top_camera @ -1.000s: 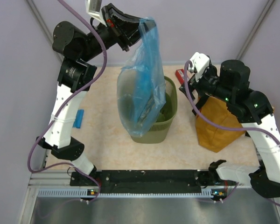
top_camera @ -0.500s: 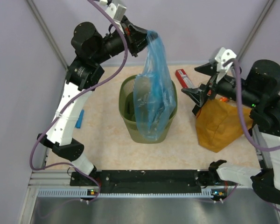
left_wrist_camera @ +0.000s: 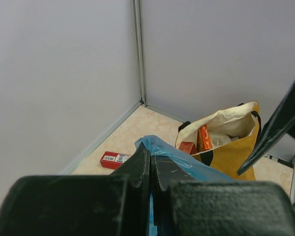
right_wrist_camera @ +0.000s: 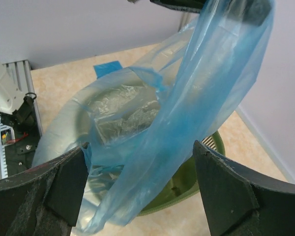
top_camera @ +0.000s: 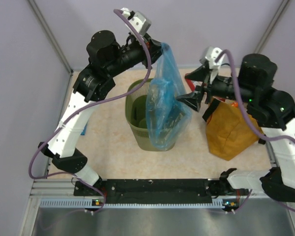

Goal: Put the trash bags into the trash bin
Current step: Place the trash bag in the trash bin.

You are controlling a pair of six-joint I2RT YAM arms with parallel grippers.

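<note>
A big crinkly light-blue trash bag (top_camera: 164,103) hangs from its top edge, with my left gripper (top_camera: 155,49) shut on it high above the table. The sack's lower part drapes over the right side of the olive-green mesh trash bin (top_camera: 135,118). In the left wrist view the jaws (left_wrist_camera: 150,153) are pressed together on the blue film (left_wrist_camera: 187,164). My right gripper (top_camera: 189,87) is open at the bag's right side. In the right wrist view its open fingers (right_wrist_camera: 140,147) straddle the bag (right_wrist_camera: 187,108), above the bin's rim (right_wrist_camera: 206,172). A small flat folded blue bag (right_wrist_camera: 107,69) lies on the table beyond.
A mustard-orange sack (top_camera: 231,130) with black handles stands right of the bin, open at the top (left_wrist_camera: 226,128). A flat red box (left_wrist_camera: 115,159) lies near the back wall. Grey walls enclose the table on three sides.
The left gripper carried the hanging bag rightward, over the bin's right side. The right arm swung left, bringing its open fingers to either side of the bag.
</note>
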